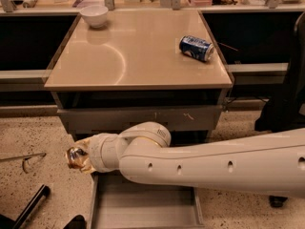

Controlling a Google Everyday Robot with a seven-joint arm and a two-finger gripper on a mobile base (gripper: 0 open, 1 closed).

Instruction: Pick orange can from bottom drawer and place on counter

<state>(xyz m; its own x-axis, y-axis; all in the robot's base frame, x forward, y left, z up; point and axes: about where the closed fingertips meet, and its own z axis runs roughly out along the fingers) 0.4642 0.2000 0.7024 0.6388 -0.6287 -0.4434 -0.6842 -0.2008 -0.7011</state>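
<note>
The orange can [75, 156] is held off the floor, left of the cabinet and just left of and above the open bottom drawer [143, 205]. My gripper [80, 159] is shut on it, at the end of the white arm that reaches in from the right across the drawer. The drawer's grey floor shows nothing lying in it. The beige counter [133, 56] tops the cabinet, well above the can.
A blue and white can [196, 48] lies on its side at the counter's right. A white bowl [94, 15] stands at its far left corner. Glasses [25, 160] and a black bar [29, 207] lie on the speckled floor at left. A black chair [286, 89] stands at right.
</note>
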